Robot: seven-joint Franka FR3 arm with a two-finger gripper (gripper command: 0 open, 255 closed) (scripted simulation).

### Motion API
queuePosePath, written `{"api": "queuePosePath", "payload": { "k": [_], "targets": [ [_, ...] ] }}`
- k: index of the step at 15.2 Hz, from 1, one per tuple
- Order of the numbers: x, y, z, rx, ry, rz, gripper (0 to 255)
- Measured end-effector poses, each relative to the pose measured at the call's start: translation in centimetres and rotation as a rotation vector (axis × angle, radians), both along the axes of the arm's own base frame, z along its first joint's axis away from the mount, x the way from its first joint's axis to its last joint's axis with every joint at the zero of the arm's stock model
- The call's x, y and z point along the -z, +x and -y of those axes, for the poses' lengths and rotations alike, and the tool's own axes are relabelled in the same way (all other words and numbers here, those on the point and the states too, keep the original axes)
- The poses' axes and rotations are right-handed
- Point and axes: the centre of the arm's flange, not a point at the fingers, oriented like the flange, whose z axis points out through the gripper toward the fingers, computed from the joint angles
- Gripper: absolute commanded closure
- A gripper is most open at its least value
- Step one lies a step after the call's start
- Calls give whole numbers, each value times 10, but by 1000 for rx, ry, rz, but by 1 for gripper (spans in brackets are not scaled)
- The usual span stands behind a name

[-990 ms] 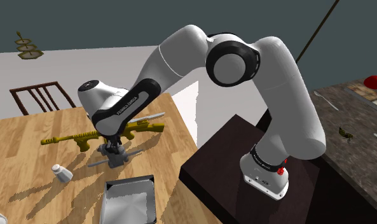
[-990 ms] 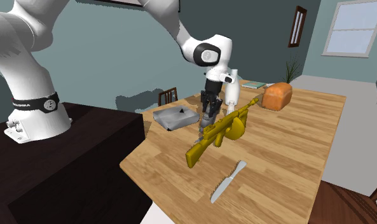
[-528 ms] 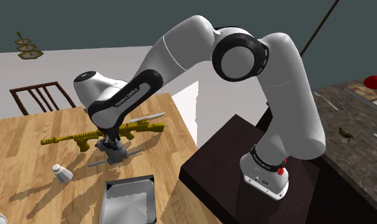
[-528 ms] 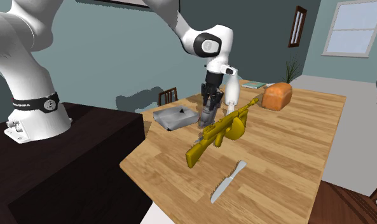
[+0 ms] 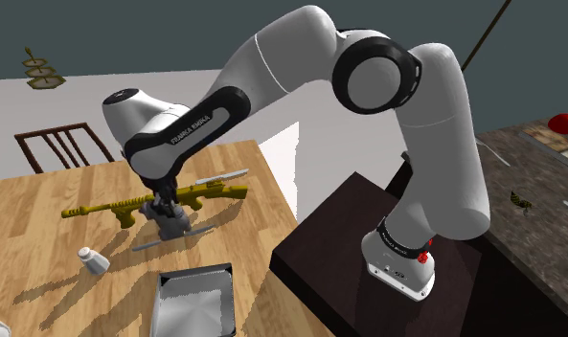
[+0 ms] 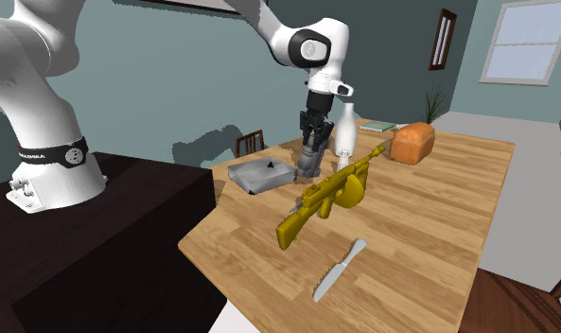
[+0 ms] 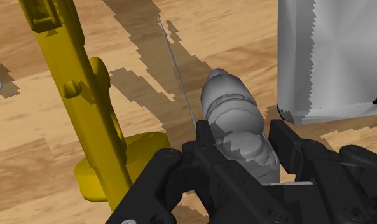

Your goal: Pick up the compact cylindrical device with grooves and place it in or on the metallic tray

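The device [image 7: 228, 105] is a short grey cylinder with a rounded nose and bulging rings cut by grooves. It hangs upright in the claw [image 7: 241, 143], whose two black fingers are closed most of the way and clasp the ribbed body from both sides. It is just beside the tray [image 7: 333, 51], off one of the tray's corners, in the gap between the tray and a yellow toy gun [image 7: 85, 95]. From these views I cannot tell whether its lower end touches the wood.

It looks rigid and light for its bulk, so weight is unlikely to trouble the grasp. The curved, ridged surface is the concern. Pads set on a crest could roll, while pads seated in a groove should lock, so the middle of the body, across the axis, seems the best place to hold it.

The tray is shallow and rectangular with a pale grey metallic sheen and a raised rim. In the wrist view its edge looks jagged. The toy gun beyond the device from the tray is long, blocky and matte yellow, with a round drum. Everything stands on a tabletop [image 5: 42, 230] of warm, streaky wood planks.
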Motion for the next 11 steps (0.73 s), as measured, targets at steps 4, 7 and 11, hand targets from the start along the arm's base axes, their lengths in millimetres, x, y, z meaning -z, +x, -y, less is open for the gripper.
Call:
{"api": "queuePosePath", "payload": {
  "k": [4,7,11],
  "targets": [
    [-22,-1,0,0,0,0,255],
    [-37,0,-1,0,0,0,255],
    [-48,-39,-10,-1,0,-1,255]
  ]
}}
